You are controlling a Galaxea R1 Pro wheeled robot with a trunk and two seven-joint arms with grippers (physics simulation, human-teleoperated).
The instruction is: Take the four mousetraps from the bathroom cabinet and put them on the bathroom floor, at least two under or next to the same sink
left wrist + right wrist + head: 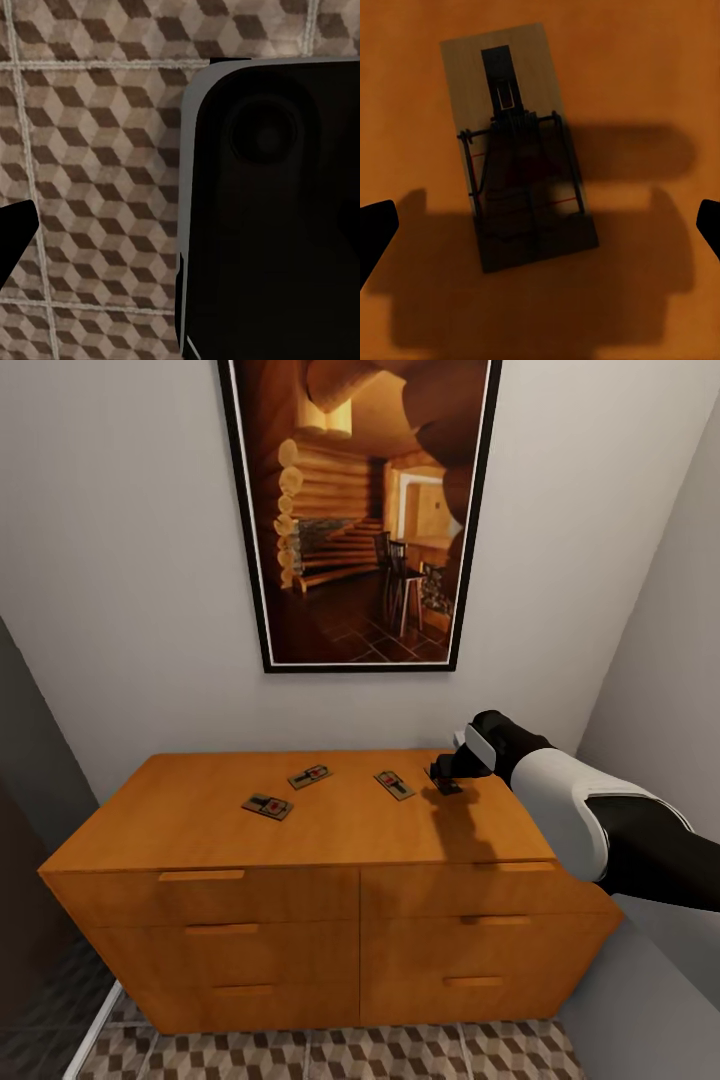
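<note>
The robot's right arm (pixel 590 815) is wearing black and white. The long part nearest the camera is showing black, then a smooth, round white shell is covering the middle. After that a black, rounded wrist is leading to a small white block. The right gripper (pixel 445 780) at the end is looking dark and boxy. In the right wrist view, two black fingertips (pixel 375 236) are peeking in at the edges. In the left wrist view, a big black body part (pixel 274 210) with a thin grey rim and a rounded corner is showing, and one black fingertip (pixel 15 232) is poking in.
</note>
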